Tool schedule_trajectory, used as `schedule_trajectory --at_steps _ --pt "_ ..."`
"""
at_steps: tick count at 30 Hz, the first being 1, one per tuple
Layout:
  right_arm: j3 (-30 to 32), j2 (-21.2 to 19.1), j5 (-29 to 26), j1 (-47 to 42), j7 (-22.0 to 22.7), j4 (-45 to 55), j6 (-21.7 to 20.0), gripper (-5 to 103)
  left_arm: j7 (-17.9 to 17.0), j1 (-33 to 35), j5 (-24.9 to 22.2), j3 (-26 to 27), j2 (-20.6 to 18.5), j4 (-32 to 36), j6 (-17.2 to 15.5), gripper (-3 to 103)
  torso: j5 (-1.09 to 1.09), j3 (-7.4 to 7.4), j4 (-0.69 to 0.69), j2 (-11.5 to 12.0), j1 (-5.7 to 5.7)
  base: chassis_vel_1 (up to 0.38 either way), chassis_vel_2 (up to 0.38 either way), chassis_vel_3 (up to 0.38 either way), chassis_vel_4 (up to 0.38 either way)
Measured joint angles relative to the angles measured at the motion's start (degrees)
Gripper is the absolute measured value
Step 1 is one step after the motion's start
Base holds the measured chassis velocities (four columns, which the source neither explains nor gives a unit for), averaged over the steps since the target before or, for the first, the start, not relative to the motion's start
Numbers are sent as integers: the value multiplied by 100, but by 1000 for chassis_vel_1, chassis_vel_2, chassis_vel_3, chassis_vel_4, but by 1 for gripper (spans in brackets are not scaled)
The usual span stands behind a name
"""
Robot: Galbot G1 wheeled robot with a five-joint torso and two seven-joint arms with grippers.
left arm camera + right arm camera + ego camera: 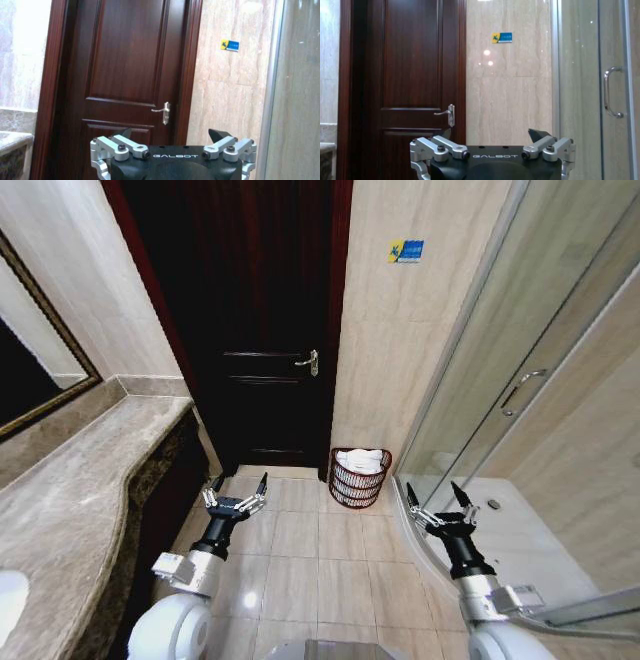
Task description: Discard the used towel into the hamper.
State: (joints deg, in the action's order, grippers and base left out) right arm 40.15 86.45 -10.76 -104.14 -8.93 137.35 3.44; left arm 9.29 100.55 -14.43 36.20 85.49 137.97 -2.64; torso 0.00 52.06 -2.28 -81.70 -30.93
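Note:
The hamper [359, 478] is a small round red-brown ribbed basket on the tiled floor, against the wall right of the dark door. A white towel [362, 460] lies inside it, at the rim. My left gripper [239, 483] hangs open and empty over the floor to the hamper's left. My right gripper [434, 494] is open and empty to the hamper's right, near the shower edge. The left gripper [172, 134] and the right gripper [491, 134] each point toward the door and wall, with nothing between their fingers.
A dark wooden door [255, 330] with a metal handle [309, 362] stands ahead. A marble counter [80, 490] runs along the left. A glass shower enclosure [520, 410] with a raised base lies on the right. Tiled floor [300, 560] stretches between them.

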Motion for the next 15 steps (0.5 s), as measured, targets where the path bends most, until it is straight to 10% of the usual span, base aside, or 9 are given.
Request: schedule_trajectory --at_steps 15 --pt "0 0 0 0 0 0 0 100 0 0 0 0 0 0 0 100 1 1 0 0 -1 88 -87 -94 86"
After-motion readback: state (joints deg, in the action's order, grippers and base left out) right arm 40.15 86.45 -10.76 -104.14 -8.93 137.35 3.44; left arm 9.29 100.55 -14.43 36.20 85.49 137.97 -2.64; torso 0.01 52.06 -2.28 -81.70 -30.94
